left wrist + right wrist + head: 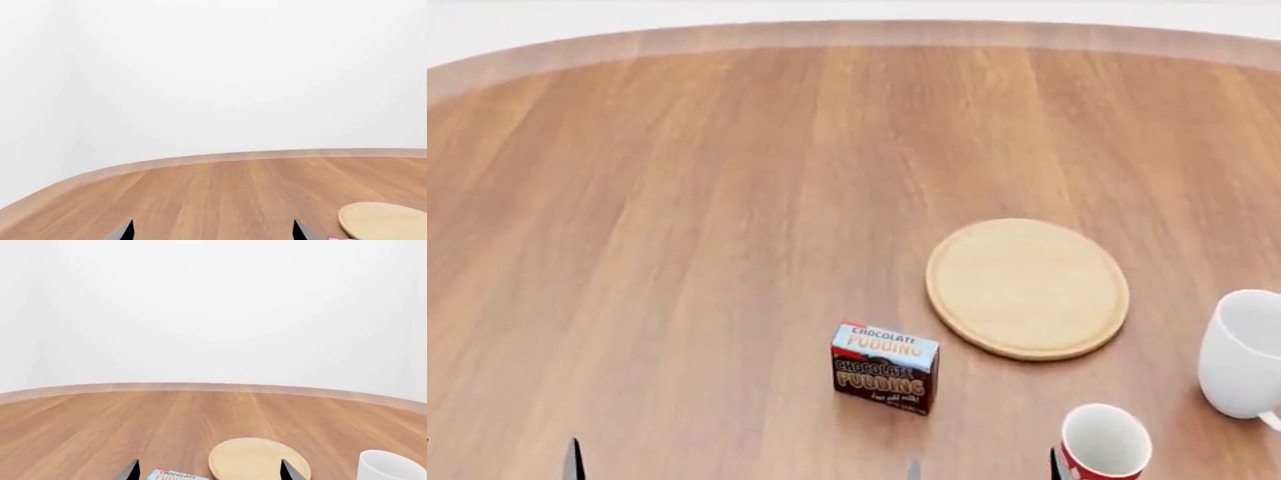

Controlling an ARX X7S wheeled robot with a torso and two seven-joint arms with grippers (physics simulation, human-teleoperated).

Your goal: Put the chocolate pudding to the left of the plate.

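1. At the bottom edge of the head view, only dark fingertips show: the left gripper (743,465) is at the lower left, and the two tips of the right gripper (1054,463) poke up at the lower middle and lower right, one beside the red mug.
2. In each wrist view, the two tips stand wide apart, so the jaws of both the left gripper (212,230) and the right gripper (210,470) are spread and hold nothing.
3. The red mug (1104,442) stands at the bottom right of the head view, its white inside facing up, partly cut off by the frame.
4. The chocolate pudding (885,366) stands upright on the table (667,200) in the lower middle of the head view, its lettered front facing the camera. It is just below and to the left of the plate, near it but not touching. In the right wrist view its top edge (177,475) shows between the fingertips.
5. The white mug (1244,352) sits at the right edge, just right of the plate.
6. The plate (1028,287) lies flat right of centre, with nothing on it.
7. Beyond it, bare wood runs to the curved far edge along the top of the frame.
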